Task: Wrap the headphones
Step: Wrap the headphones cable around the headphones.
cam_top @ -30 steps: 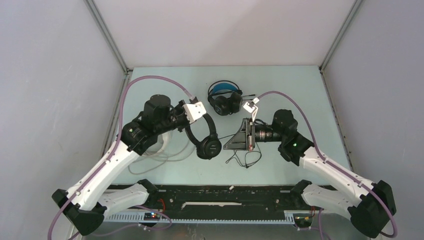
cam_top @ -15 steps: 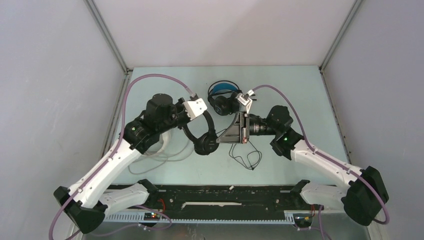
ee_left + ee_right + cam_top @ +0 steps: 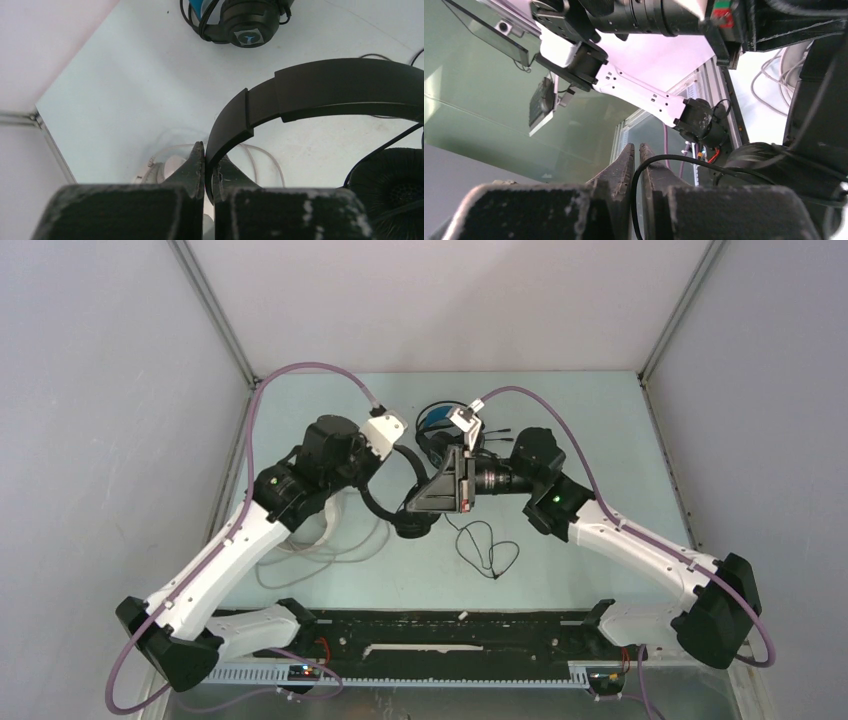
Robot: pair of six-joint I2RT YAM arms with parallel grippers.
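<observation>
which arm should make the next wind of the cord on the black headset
Right. The thin black cable already runs between the jaws of the right gripper, while the left gripper is clamped on the headband of the all-black on-ear headphones, probably best left holding them.

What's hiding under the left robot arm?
A white headset and its loose white cable lie on the table there. The left arm covers most of the headset, but an ear cup can be seen.

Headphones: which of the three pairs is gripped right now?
The all-black pair: its headband is pinched in the left jaws. The blue-banded pair and the white pair lie ungripped on the table.
</observation>
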